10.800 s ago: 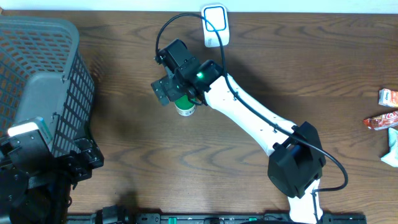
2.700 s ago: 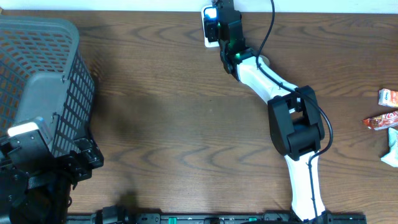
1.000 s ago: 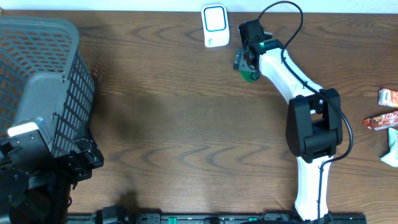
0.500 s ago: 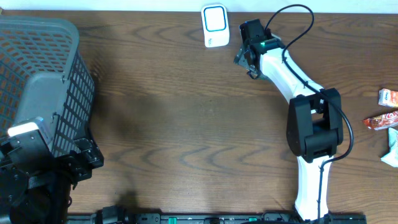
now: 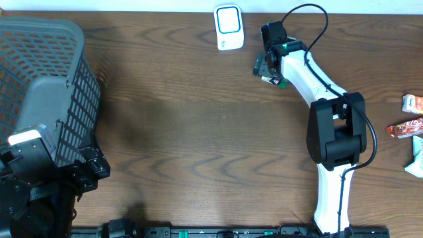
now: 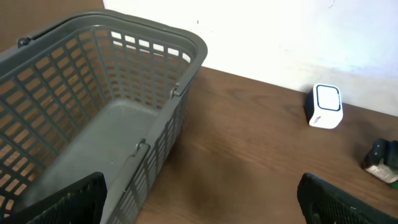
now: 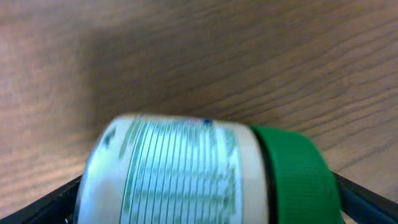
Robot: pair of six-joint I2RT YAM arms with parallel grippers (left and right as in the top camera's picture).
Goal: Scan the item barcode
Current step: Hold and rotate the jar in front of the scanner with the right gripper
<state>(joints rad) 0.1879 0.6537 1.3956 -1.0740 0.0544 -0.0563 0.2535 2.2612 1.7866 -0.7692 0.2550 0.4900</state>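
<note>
While the white, green-striped bottle (image 7: 180,168) with its green cap (image 7: 292,171) lay sideways on the table (image 7: 186,50), the right gripper (image 7: 205,205) straddled it, jaws spread; the left gripper (image 6: 202,205) gaped likewise.

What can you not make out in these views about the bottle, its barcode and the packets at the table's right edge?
Barcode: right wrist view, label on the bottle blurred, cut by the bottom edge; unreadable.
Bottle: overhead, mostly hidden under the right arm.
Grip: right wrist view shows only slivers of the right fingers; pressing the bottle or not, unclear.
Packets: overhead, too small to identify; all three cut by the right edge.
</note>
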